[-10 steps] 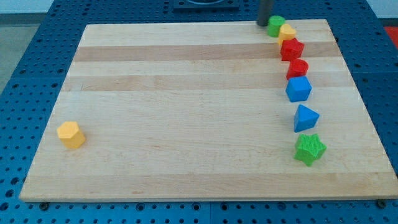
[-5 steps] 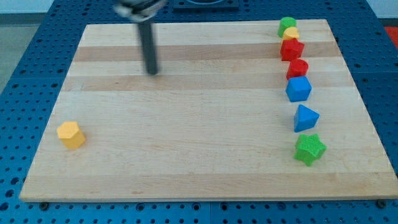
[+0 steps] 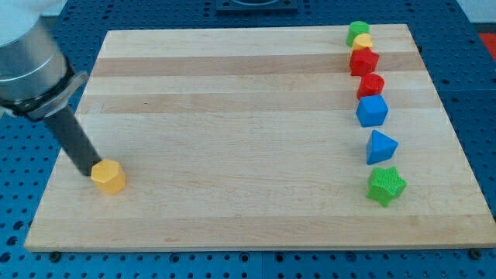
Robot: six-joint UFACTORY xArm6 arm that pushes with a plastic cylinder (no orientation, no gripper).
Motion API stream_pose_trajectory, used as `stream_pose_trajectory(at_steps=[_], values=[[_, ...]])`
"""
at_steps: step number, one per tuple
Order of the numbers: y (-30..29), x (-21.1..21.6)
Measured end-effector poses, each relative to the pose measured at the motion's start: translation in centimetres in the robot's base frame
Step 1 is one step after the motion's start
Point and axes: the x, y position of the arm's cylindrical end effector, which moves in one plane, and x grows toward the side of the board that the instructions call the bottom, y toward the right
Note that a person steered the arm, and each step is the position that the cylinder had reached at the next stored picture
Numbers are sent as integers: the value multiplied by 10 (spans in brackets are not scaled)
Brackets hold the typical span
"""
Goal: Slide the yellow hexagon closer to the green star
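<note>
No claw is fitted; my tip [image 3: 87, 172] touches the yellow hexagon [image 3: 108, 177] on its left side as viewed, placed to drive it rightward toward the green star [image 3: 385, 185], well apart at the counter's [image 3: 232, 116] lower right. The pale wooden counter rests on blue perforated board [image 3: 23, 217].

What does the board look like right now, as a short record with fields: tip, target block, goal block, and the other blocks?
tip: my tip at the view's left, touching or nearly touching the yellow hexagon's left side
target: yellow hexagon, lower left of the board
goal: green star, lower right, far from the hexagon
column above the star, bottom to top: blue triangle, blue cube, small red block, large red block, small yellow block, green block
path: no block lies between hexagon and star
</note>
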Motion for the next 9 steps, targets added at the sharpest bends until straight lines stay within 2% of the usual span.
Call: stream_pose_trajectory(at_steps=[1, 3, 5, 6, 7, 8, 9], values=[[43, 26], [204, 28], [195, 50], [277, 57], [271, 57], [258, 75], [273, 93]])
